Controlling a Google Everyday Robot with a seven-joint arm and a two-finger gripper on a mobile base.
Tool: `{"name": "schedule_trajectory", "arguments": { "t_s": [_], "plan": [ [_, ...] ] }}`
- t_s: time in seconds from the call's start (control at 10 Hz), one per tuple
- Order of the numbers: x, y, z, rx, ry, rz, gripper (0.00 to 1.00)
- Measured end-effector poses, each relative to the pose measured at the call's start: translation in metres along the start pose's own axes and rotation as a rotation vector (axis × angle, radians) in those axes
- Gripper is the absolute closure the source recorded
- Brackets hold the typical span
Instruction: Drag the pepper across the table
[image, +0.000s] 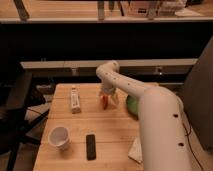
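On the table (114, 131), pincer (107, 98) over pepper (104, 103) standing near-upright; grip unclear.

Pepper (105, 102) partly hidden under gripper (108, 96), far middle of table (114, 131); green bowl (130, 106) mostly behind arm (156, 131), right.

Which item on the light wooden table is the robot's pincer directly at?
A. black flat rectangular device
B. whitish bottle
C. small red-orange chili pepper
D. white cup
C: the pincer is down at the small red-orange chili pepper, near the light wooden table's back middle.
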Motion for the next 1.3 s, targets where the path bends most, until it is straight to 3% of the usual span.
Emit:
{"name": "schedule_trajectory", "arguments": {
  "t_s": [1.3],
  "plan": [
    [0.0008, -0.0013, 0.0061, -0.005, -0.019, -0.007, 0.21]
  ]
}}
